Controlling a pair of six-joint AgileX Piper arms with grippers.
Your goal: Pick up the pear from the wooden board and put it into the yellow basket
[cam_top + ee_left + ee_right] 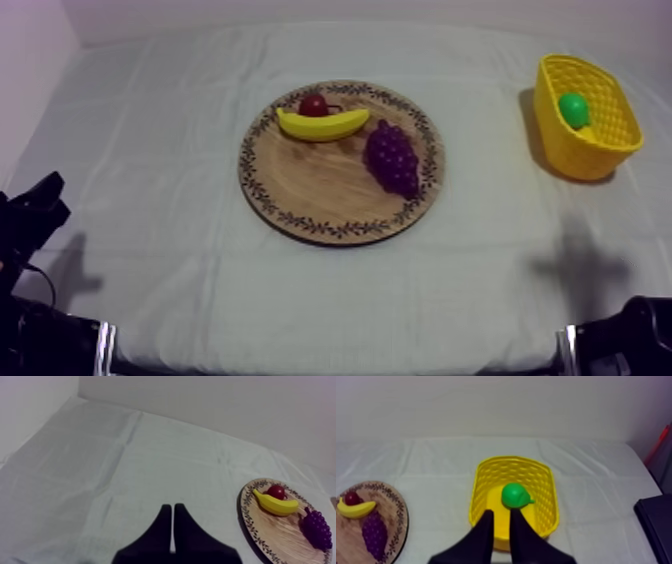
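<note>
The pear (574, 108) lies inside the yellow basket (612, 140), which stands at the right side of the tabletop (150, 150), well apart from the round wooden board (320, 195) in the middle. In the right wrist view the green pear rests on the basket's floor, stem end turned toward one side wall. On the board, the banana (322, 124) lies along the far rim with the small red fruit (314, 104) touching its far side, and the bunch of grapes (392, 158) lies just beside the banana, toward the basket. The left end effector (173, 507) has its two black fingers pressed together into a narrow wedge, holding nothing, over bare cloth with the board off to its side. The right end effector (501, 512) has its fingers slightly spread with nothing between them; the basket's near wall shows through the gap, and the pear sits well beyond the fingertips. Both arms sit low at the near edge of the tabletop.
</note>
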